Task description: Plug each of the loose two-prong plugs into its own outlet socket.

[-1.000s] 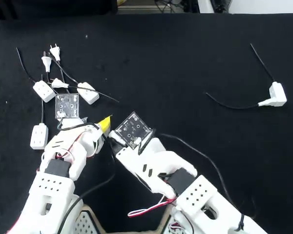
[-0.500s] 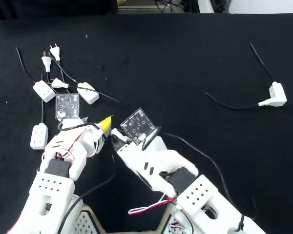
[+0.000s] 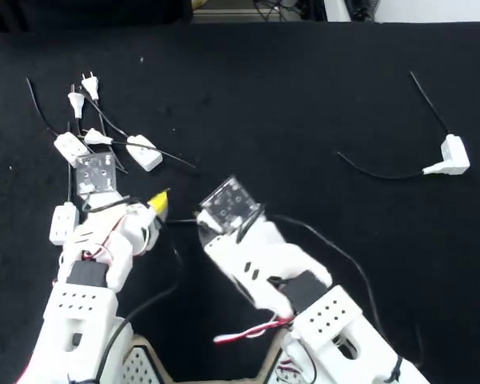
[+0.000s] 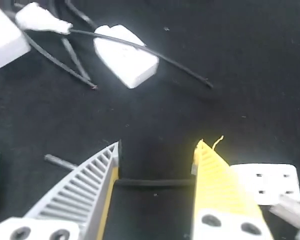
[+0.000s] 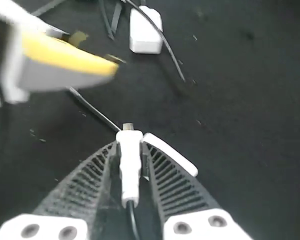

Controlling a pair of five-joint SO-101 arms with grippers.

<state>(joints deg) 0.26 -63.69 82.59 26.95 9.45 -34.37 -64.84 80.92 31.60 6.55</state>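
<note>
The right gripper (image 5: 130, 144) clamps a white plug (image 5: 130, 167), prong end facing the socket (image 5: 145, 30) and near it. The left gripper (image 4: 157, 150) hangs near that same socket, fingers partly open. A second plug (image 3: 452, 156) lies well away from it.

Bright, even light from above. Black table (image 3: 304, 96) looks dark, shadows faint and lost on it. White arm shells (image 3: 264, 256) and white plug (image 5: 130, 165) shine pale, slightly washed out

outlet socket (image 4: 4, 36) partly hidden by gripper finger; plug (image 5: 129, 165) blurred, prongs too small to tell
</note>
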